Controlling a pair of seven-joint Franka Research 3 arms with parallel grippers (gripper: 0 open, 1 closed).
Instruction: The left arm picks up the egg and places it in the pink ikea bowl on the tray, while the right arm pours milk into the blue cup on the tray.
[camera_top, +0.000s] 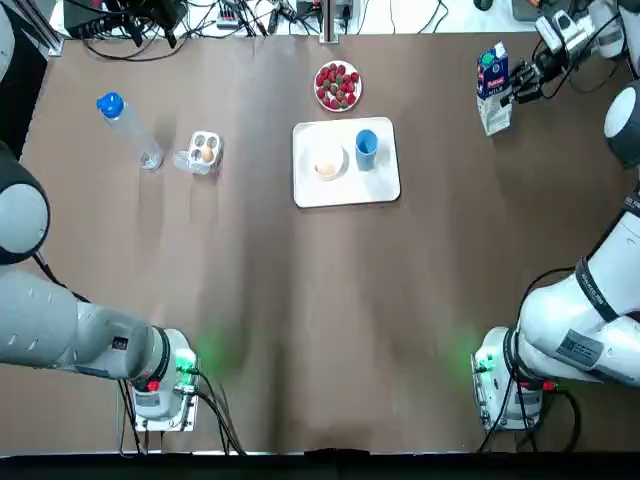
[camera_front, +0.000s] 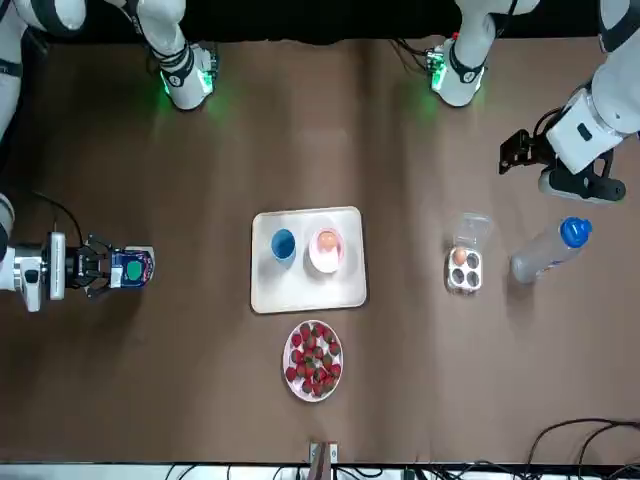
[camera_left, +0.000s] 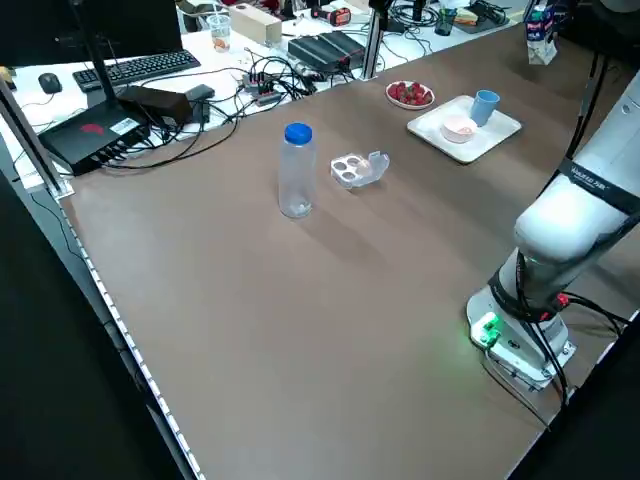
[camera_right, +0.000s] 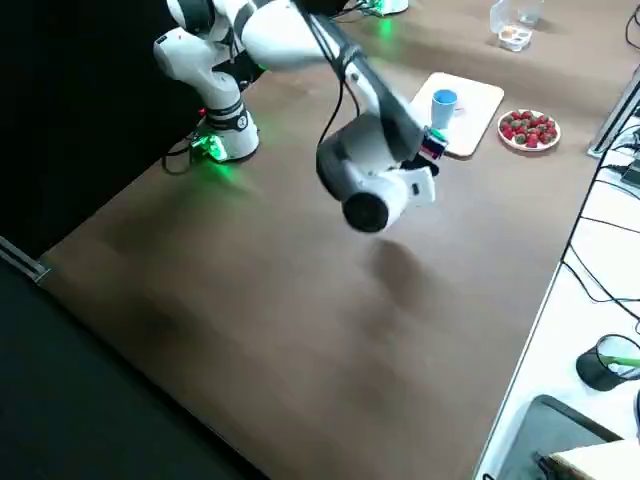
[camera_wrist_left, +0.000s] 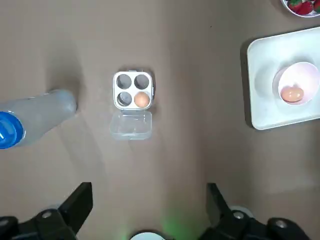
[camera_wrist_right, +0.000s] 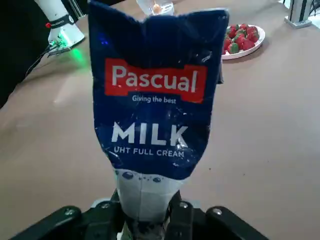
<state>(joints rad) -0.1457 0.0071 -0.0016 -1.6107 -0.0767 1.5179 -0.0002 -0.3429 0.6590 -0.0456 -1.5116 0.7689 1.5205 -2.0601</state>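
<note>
Already an egg (camera_wrist_left: 291, 94) lies in the pink bowl (camera_wrist_left: 306, 74), which stands on the white tray (camera_top: 375, 185) just beside the blue cup (camera_top: 366, 148). Whether the cup holds anything cannot be told.

The milk carton (camera_wrist_right: 155, 105) is well apart from the tray, out toward the far right of the table (camera_top: 300, 320). The right gripper (camera_wrist_right: 146, 212) has its fingers pressed against the carton's white lower end. Its blue face reads "Pascual" on a red band, "Giving the best", "MILK" and "UHT FULL CREAM". Only the right wrist view gives this wording; from overhead the carton shows little more than its top and one side.

The left gripper (camera_wrist_left: 147, 207) hangs over the robot's left part of the table, fingers (camera_wrist_left: 77, 202) spread wide and holding nothing. Below it the four-cell egg carton (camera_wrist_left: 132, 91) has one second egg (camera_wrist_left: 142, 100) in a cell, the other three cells empty, and its clear lid (camera_wrist_left: 131, 125) folded open. A water bottle (camera_top: 130, 132) with a blue cap stands near the carton. The left wrist view makes the egg in the bowl plain; the front view shows it only as a pale spot.

Beyond the tray, strawberries (camera_top: 338, 88) fill a small plate (camera_top: 358, 84).
</note>
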